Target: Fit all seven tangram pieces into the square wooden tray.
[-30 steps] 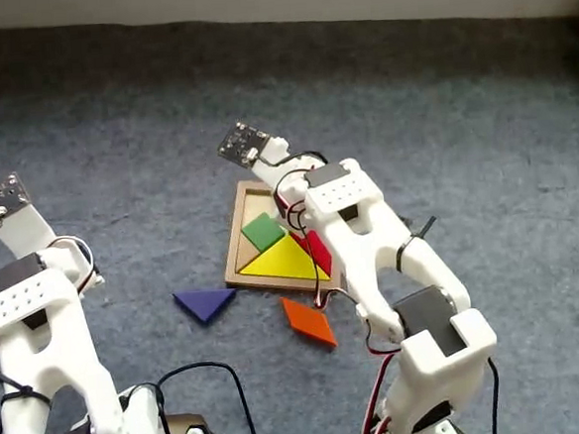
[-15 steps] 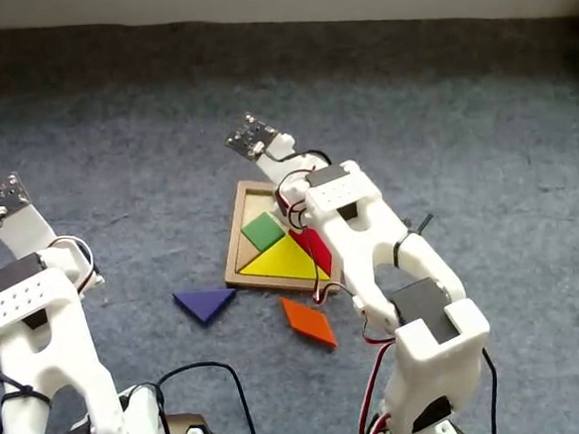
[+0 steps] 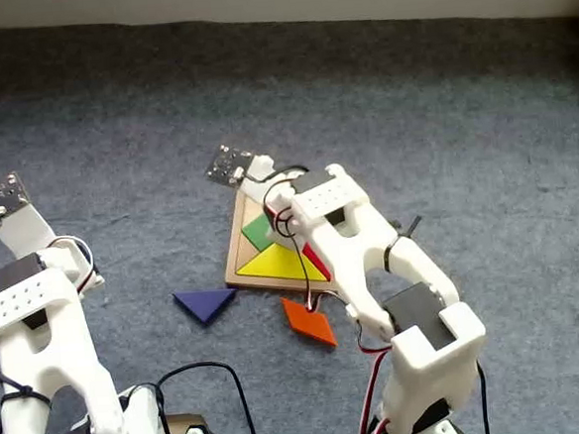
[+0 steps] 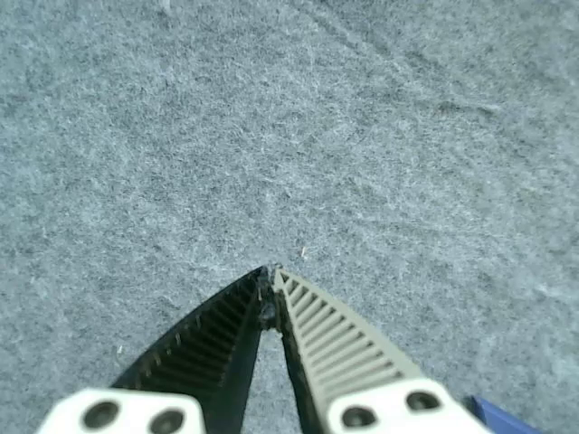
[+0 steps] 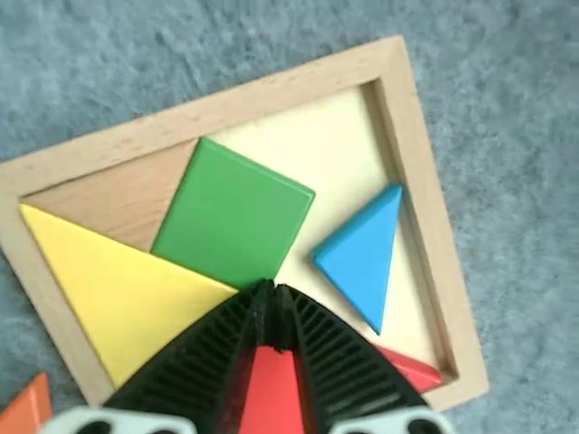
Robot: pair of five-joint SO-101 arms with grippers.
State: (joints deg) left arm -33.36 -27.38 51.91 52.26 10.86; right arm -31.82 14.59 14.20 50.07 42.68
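The square wooden tray [image 5: 208, 108] holds a green square [image 5: 233, 217], a small blue triangle [image 5: 366, 253], a big yellow triangle [image 5: 118, 298] and a red piece [image 5: 412, 369]. My right gripper [image 5: 269, 291] is shut just above the tray, its tips over the green square's edge, with the red piece showing beneath its fingers. From the high view, the right arm covers much of the tray [image 3: 234, 243]. A purple triangle [image 3: 206, 302] and an orange parallelogram [image 3: 309, 322] lie on the carpet in front of the tray. My left gripper [image 4: 270, 273] is shut over bare carpet.
Grey carpet covers the whole table. The left arm [image 3: 32, 304] stands at the far left, well away from the tray. A corner of the purple triangle [image 4: 496, 412] shows near the left gripper's base. Open carpet lies behind and right of the tray.
The right arm's wrist has swung left and dropped lower over the tray. The left arm has stayed still.
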